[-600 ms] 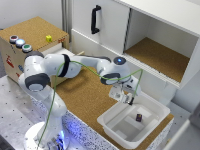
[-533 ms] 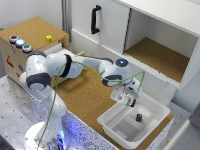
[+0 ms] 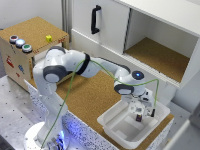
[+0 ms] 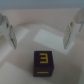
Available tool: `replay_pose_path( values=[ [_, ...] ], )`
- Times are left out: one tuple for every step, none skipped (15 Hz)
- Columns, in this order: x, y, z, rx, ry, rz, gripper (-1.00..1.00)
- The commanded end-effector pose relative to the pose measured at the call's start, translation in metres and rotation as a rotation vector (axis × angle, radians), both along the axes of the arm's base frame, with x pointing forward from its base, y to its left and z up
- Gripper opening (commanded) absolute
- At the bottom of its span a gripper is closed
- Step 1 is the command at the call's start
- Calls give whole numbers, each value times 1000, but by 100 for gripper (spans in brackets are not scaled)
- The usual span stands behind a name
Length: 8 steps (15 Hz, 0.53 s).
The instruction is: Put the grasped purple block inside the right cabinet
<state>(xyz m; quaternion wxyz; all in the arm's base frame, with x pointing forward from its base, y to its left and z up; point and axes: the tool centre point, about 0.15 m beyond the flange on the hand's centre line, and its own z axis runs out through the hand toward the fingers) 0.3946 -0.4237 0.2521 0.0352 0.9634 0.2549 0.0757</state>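
Note:
The purple block lies on the floor of a white tray at the front of the cork counter. In the wrist view the purple block is a dark cube with a yellow "3" on top. My gripper hangs well above it, over the tray. The jaws stand wide apart, and both fingers are clear of the block, not touching it. The right cabinet is open behind the tray, with white walls and a cork-brown floor with nothing on it.
A white cabinet door with a black handle is to the exterior view's left of the open compartment. A cork-topped wooden box with coloured buttons and a small yellow cube stands at far left. The gripper is over the tray.
The gripper has moved across over the tray and come down a little, over the block. The block has not moved.

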Motion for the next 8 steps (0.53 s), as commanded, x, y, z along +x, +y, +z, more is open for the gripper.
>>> replay_pose_path(
  values=[
    [16, -25, -38, 115, 20, 128, 100],
    [10, -25, -36, 115, 8, 129, 100],
    [2, -24, -33, 124, 2, 142, 100],
    [-4, -23, -33, 123, 5, 149, 100],
    [-11, -21, -37, 115, 22, 156, 100],
    [-13, -20, -43, 109, 34, 150, 100],
    [-14, -18, -48, 102, 39, 155, 100],
    [-12, -15, -53, 107, 46, 145, 100]
  ],
)
